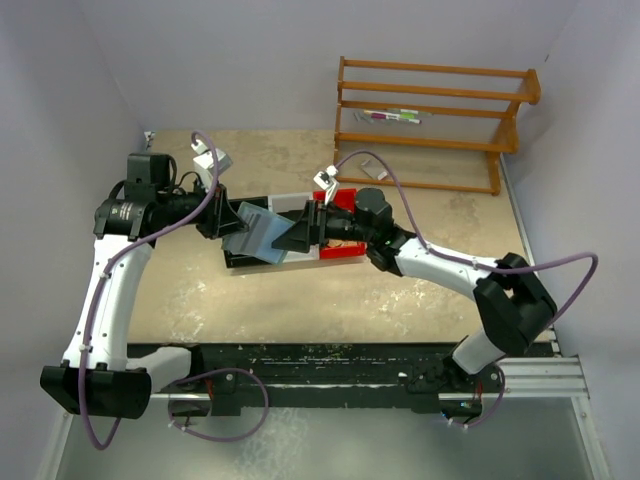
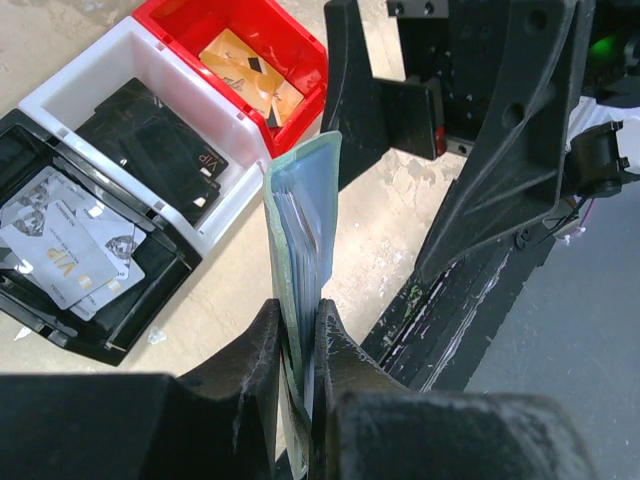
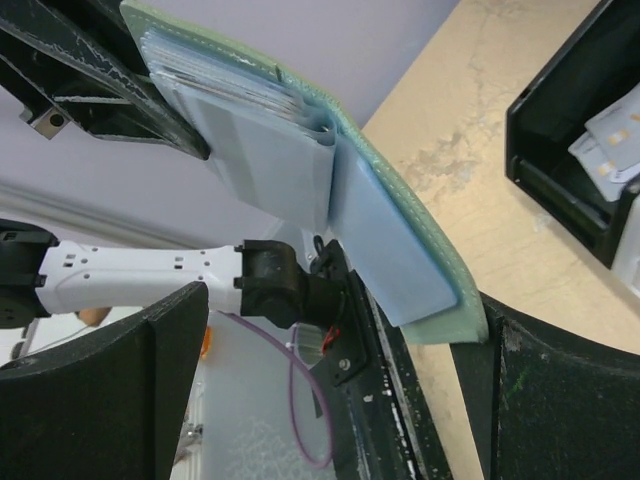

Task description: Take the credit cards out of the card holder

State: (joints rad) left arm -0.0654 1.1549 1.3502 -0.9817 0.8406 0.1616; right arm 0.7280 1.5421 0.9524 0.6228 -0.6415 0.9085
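My left gripper (image 2: 298, 330) is shut on the card holder (image 2: 285, 230), a grey-green pouch held on edge above the table. Light blue plastic sleeves (image 2: 312, 215) stick out of its open side. From the top the card holder (image 1: 258, 233) hangs between both arms, the left gripper (image 1: 225, 228) on its left. My right gripper (image 1: 300, 235) faces it, open wide. In the right wrist view the holder (image 3: 425, 255) and its blue sleeves (image 3: 385, 245) reach down between the spread fingers (image 3: 120, 390) of the right gripper (image 3: 330, 320). Its lower corner sits close to the right-hand finger.
Three small bins stand in a row under the arms: a red bin (image 2: 175, 20) holding an orange card (image 2: 250, 75), a white bin (image 2: 60, 95) holding a black card (image 2: 160, 150), and a black bin (image 2: 150, 300) holding grey cards (image 2: 70, 250). A wooden rack (image 1: 440, 70) stands at the back right.
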